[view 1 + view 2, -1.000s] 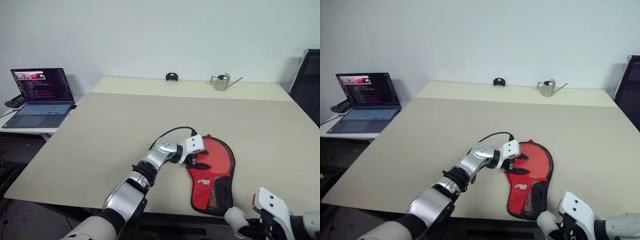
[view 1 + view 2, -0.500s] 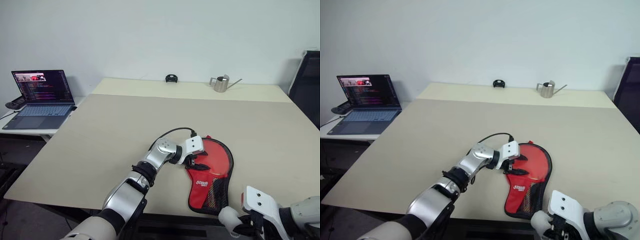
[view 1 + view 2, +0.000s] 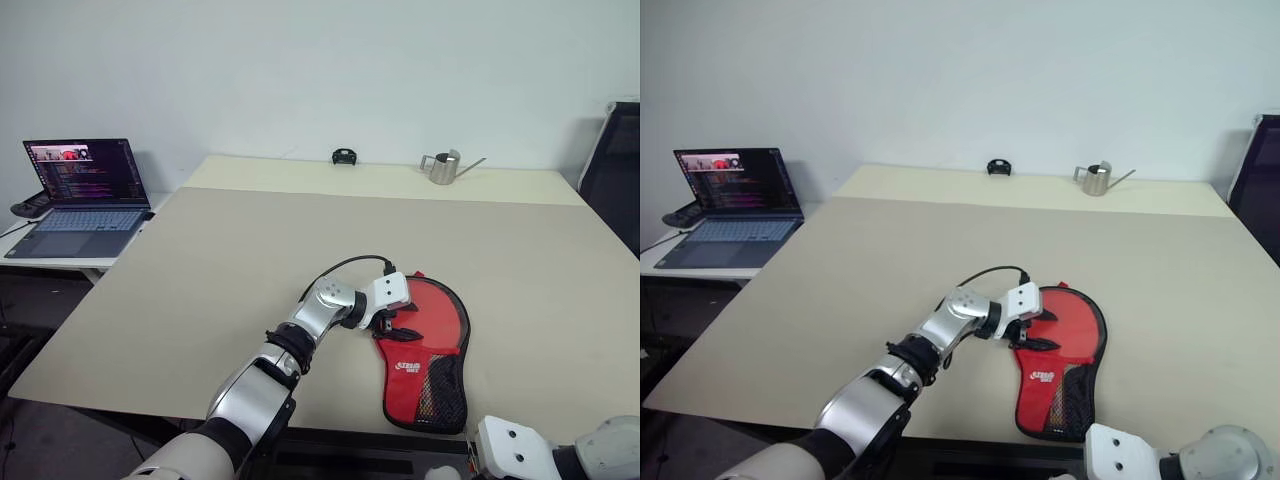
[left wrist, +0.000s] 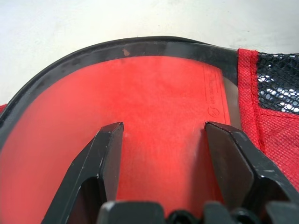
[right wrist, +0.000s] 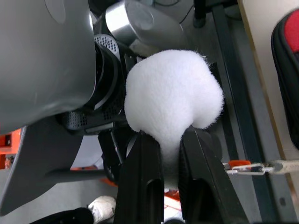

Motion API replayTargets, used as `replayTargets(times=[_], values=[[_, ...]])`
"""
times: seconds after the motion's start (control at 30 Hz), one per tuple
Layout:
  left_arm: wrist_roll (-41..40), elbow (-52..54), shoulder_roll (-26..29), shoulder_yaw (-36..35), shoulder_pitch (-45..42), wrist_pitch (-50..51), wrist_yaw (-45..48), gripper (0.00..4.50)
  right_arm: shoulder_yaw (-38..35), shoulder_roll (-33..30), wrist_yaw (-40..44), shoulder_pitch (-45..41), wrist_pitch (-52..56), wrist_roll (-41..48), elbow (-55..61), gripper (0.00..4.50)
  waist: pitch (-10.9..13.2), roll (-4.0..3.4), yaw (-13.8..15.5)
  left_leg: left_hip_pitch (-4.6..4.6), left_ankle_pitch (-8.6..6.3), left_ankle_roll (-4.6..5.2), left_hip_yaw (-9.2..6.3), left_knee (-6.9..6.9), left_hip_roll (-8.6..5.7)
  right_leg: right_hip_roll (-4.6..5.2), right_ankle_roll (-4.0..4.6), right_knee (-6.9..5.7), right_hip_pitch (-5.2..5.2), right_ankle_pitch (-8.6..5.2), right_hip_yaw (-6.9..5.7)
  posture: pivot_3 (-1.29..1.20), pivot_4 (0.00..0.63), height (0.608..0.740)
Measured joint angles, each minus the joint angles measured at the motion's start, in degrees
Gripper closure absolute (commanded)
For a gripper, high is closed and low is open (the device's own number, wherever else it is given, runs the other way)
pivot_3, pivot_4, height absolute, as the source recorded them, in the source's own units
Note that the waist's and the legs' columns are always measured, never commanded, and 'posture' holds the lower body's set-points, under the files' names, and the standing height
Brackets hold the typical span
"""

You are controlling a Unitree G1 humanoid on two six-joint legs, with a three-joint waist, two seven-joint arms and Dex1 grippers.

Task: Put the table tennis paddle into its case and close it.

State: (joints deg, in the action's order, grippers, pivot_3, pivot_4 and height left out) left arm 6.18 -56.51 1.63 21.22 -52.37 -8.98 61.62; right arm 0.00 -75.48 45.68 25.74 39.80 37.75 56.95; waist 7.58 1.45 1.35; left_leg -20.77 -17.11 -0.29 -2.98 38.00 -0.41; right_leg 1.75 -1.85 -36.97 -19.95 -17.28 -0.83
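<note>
The case lies flat near the table's front edge, red side up, with its black mesh pocket toward me. Inside its black rim shows a smooth red face that looks like the blade of the table tennis paddle; the handle is hidden. My left gripper rests over that red face, fingers open and spread on either side of it, and shows from above as left gripper. My right gripper hangs below the table's front edge, close to my body, shut on the white pom-pom. Whether the pom-pom is still joined to the case cannot be seen.
The beige table stretches far back. A metal watering can and a small black object stand at its far edge. An open laptop sits on a side table at the left. A black chair stands at the right.
My right arm has drawn back toward my body and rolled, sinking at the picture's bottom edge with the pom-pom still held. The left gripper has stayed on the case.
</note>
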Motion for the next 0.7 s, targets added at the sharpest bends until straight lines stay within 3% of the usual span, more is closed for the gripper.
replayTargets(times=[0.23,0.53,0.7], values=[[0.0,0.0,0.0,0.0,0.0,0.0,0.0,1.49,3.7,3.1,-2.2,-4.2,1.9,-0.9,0.3,4.47,0.0,-0.01,0.0,0.00,0.00,-0.01,0.00,0.00,0.00,0.02,-0.01,0.00,-0.01,-0.01,0.01,0.00,0.150,0.740],[0.0,0.1,0.0,0.0,0.1,0.1,-0.2,1.49,6.0,8.4,-4.1,-9.6,5.7,-1.2,0.4,1.56,0.0,0.00,0.0,0.01,0.00,-0.01,0.01,0.00,-0.01,0.03,-0.02,-0.01,-0.01,-0.01,0.01,0.00,0.150,0.740],[0.0,0.2,0.0,0.0,0.2,0.1,-0.3,1.49,6.3,11.5,-4.7,-11.7,5.8,-1.4,0.2,1.56,0.0,-0.01,0.0,0.01,0.00,-0.01,0.01,0.00,-0.01,0.04,-0.02,-0.01,-0.01,-0.01,0.00,0.00,0.150,0.740]])
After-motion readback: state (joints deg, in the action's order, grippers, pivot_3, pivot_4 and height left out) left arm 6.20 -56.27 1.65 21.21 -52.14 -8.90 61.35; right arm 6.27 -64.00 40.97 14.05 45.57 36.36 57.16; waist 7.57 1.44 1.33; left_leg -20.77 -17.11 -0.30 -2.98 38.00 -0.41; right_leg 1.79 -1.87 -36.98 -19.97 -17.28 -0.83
